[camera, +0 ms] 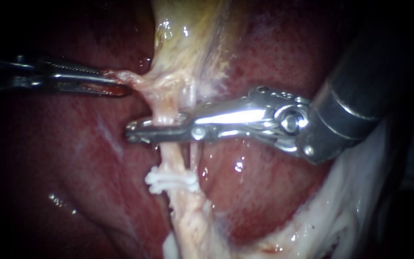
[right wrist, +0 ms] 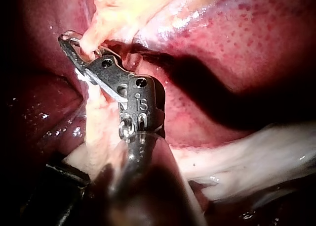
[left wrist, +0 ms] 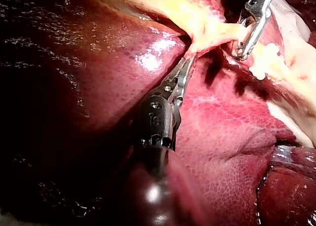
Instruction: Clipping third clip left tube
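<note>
The pale left tube (camera: 168, 153) runs down from the yellowish gallbladder (camera: 192, 33), with a thinner tube (camera: 194, 158) just to its right. White clips (camera: 171, 181) sit across the left tube lower down. My right instrument (camera: 132, 133) reaches in from the right, and its long metal jaws lie across the left tube above the clips, slightly open with the tube between them. In the right wrist view the jaw tips (right wrist: 71, 40) hook round pale tissue. My left instrument (camera: 120, 84) holds a strand of tissue beside the gallbladder's neck and pulls it left.
Dark red liver (camera: 274, 57) surrounds the tubes on both sides. Whitish fatty tissue (camera: 341, 211) lies at the lower right under my right instrument's shaft. In the left wrist view the liver (left wrist: 98, 63) bulges beside the left instrument (left wrist: 187, 63).
</note>
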You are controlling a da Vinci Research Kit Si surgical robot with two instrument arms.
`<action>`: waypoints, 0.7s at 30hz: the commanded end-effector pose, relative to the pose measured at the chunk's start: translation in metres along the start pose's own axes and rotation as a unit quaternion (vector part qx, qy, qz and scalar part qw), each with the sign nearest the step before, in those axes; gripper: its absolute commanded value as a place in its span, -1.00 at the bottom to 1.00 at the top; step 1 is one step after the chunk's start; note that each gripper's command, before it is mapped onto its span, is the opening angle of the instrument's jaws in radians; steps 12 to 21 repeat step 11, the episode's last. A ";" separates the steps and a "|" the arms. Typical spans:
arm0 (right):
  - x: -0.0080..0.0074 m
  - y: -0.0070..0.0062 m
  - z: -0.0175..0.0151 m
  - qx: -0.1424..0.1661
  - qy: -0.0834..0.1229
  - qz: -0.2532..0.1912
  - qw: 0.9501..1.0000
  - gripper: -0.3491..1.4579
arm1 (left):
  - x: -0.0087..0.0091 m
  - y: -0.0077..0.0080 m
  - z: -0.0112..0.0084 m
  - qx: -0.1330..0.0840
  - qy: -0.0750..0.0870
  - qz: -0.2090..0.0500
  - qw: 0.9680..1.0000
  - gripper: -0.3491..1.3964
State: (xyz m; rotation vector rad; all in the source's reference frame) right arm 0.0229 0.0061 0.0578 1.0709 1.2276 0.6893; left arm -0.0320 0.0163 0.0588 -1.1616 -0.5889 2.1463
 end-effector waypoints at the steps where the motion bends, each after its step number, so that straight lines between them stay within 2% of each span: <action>1: -0.0002 0.0002 0.0001 0.001 -0.001 0.000 1.000 -1.00 | 0.0000 0.0000 0.0000 0.000 0.000 0.000 1.000 -1.00; 11: -0.0007 0.0007 0.0001 0.002 -0.004 -0.002 1.000 -1.00 | 0.0000 0.0000 0.0001 0.000 0.000 0.000 1.000 -1.00; 21: -0.0007 0.0007 0.0001 0.002 -0.004 -0.002 1.000 -1.00 | 0.0000 0.0000 0.0001 0.000 0.000 0.000 1.000 -1.00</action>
